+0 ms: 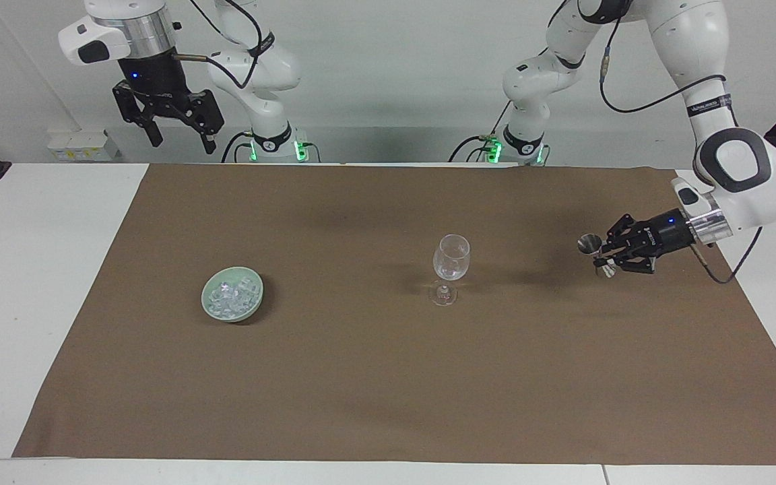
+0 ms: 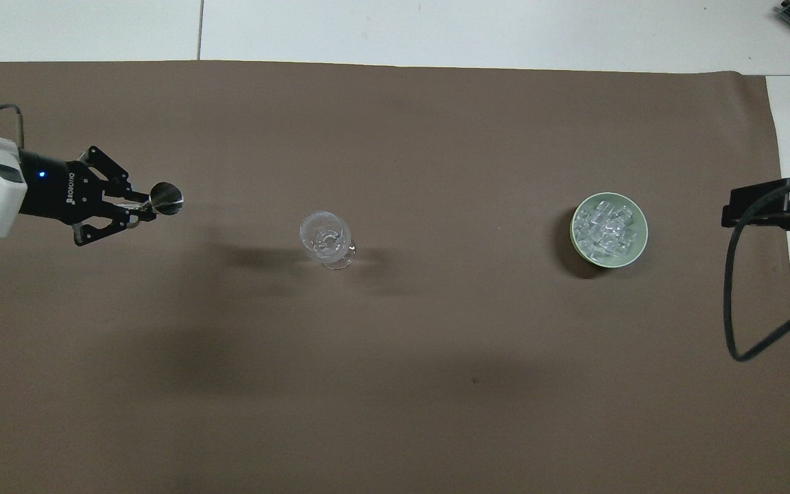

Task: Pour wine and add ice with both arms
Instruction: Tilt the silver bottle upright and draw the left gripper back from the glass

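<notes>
Currently left arm's black two-finger gripper point(image 1: 602, 255) point(image 2: 140, 208) is clamped on a small shiny metal double-cone jigger point(image 1: 592, 248) point(image 2: 164, 198), held tilted above the brown cloth point(image 1: 388, 377) point(image 2: 395, 384) toward the left arm's end of the table, well apart from the clear stemmed wine glass point(image 1: 450, 267) point(image 2: 327, 239). Glass stands upright mid-cloth; cannot tell if anything is in it. Ice, a heap of small clear cubes point(image 1: 230, 296) point(image 2: 604, 227), sits in a pale green round bowl point(image 1: 209, 310) point(image 2: 635, 252) on the cloth toward the right arm's end, well apart from the glass. Right arm waits, its black gripper point(image 1: 178, 138) raised high by its base over the table edge, fingers spread wide, holding nothing; overhead view shows only part of that arm at the edge.
</notes>
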Controlling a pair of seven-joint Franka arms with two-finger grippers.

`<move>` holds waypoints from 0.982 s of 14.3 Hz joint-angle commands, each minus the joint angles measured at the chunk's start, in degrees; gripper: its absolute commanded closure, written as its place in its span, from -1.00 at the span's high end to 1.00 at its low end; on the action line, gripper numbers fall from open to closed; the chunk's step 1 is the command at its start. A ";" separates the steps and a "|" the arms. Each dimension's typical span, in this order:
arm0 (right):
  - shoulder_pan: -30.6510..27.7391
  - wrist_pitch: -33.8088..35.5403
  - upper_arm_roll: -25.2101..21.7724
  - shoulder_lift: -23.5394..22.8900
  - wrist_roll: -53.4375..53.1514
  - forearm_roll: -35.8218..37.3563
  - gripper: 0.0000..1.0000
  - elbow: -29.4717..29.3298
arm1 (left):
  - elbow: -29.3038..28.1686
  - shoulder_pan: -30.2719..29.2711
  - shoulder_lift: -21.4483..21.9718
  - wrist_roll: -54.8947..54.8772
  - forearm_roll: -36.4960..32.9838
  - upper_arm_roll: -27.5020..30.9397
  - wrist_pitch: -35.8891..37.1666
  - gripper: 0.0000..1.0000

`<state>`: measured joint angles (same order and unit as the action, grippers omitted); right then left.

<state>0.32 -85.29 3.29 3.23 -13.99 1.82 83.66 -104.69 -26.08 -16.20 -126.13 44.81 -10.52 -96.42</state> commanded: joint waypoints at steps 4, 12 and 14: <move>-1.03 1.00 0.40 0.46 0.90 -0.24 1.00 0.02 | 1.77 -7.75 -8.57 -14.56 8.53 -0.64 9.57 -1.00; -2.51 1.19 0.31 0.64 1.77 -0.15 1.00 0.28 | 1.77 -10.91 -19.83 -17.22 13.90 -0.64 16.79 -1.00; -3.13 -4.67 0.05 2.30 3.60 0.20 1.00 5.34 | 1.94 -12.23 -20.71 -17.21 13.99 -0.64 17.23 -1.00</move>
<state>-1.22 -85.52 3.20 3.29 -13.59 1.82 84.12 -104.10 -36.33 -35.53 -142.92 57.72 -10.58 -81.41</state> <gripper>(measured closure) 0.000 0.767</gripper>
